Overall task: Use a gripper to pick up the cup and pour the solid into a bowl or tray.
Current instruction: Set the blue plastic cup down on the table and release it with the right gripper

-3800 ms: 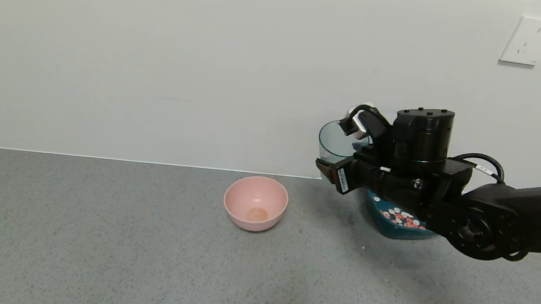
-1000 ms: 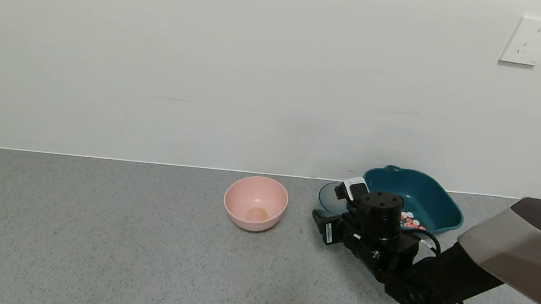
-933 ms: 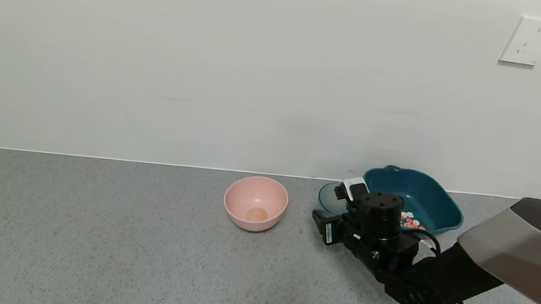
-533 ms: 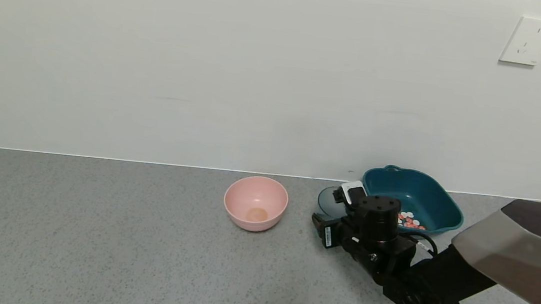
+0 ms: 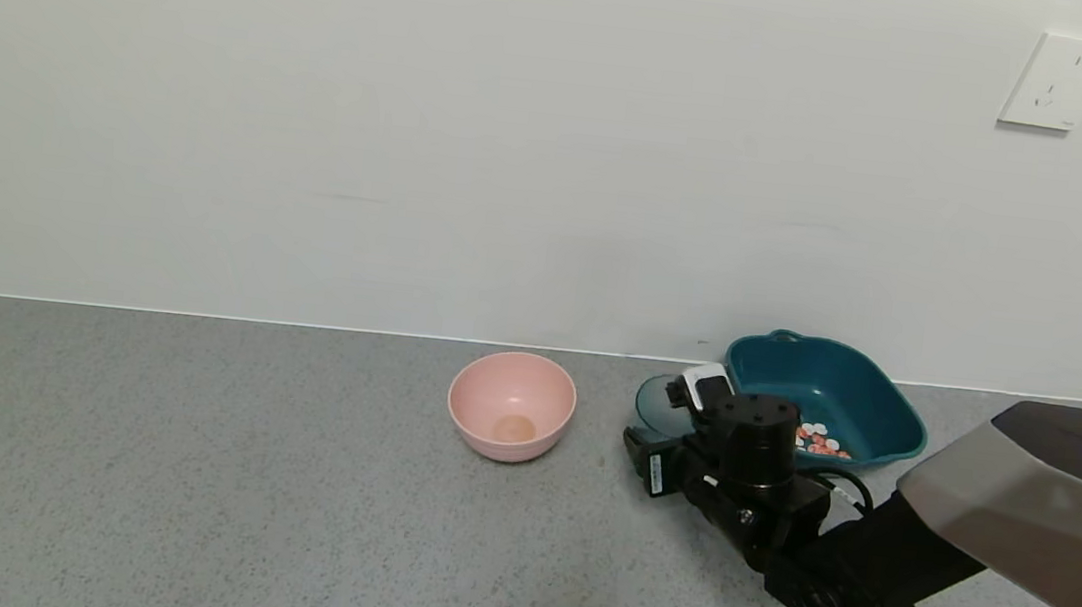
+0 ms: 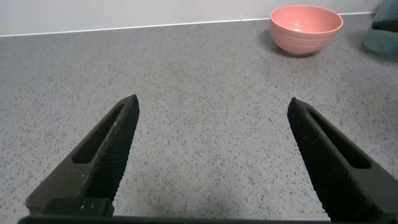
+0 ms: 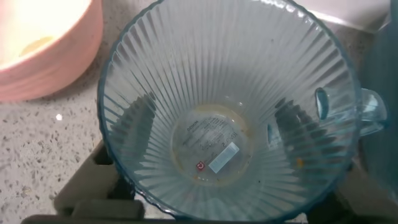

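Right gripper [image 5: 662,419] around ribbed translucent cup [image 7: 227,109]

Right end effector [image 5: 664,427] low over the tabletop [image 5: 180,487], arm extended forward, fingers opening, left end effector [image 6: 211,155] fingers spread wide

I count one cup [image 5: 659,403], one teal basin [image 5: 828,396] and one pink bowl [image 5: 511,406] on the counter, plus one wall socket [image 5: 1058,81]. The pieces [image 5: 817,439] in the basin are many, perhaps two dozen, though my arm hides some. I have two grippers, left [image 6: 211,158] and right [image 5: 664,427].
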`<state>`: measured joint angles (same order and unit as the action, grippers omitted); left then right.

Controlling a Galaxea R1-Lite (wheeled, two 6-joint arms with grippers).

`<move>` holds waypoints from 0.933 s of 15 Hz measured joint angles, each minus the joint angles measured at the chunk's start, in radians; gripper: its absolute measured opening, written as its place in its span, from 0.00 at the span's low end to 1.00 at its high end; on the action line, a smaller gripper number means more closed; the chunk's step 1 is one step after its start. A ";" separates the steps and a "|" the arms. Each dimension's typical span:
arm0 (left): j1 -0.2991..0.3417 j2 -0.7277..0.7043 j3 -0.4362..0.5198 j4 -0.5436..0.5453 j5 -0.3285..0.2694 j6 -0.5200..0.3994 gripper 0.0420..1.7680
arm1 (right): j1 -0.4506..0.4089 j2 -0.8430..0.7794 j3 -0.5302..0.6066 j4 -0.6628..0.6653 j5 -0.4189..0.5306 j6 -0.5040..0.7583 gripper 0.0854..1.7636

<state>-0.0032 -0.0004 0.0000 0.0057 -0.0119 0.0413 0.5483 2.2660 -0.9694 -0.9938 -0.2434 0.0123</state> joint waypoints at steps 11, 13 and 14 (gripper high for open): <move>0.000 0.000 -0.001 0.000 0.000 0.000 0.97 | 0.011 0.000 0.004 -0.013 0.001 -0.001 0.93; 0.000 0.000 0.000 0.000 0.000 0.000 0.97 | 0.014 -0.009 0.012 0.000 0.001 -0.002 0.94; 0.000 0.000 0.000 0.000 0.000 0.000 0.97 | 0.016 -0.017 0.016 0.011 0.001 -0.001 0.94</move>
<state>-0.0032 -0.0004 0.0000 0.0062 -0.0119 0.0409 0.5647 2.2494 -0.9530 -0.9823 -0.2423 0.0109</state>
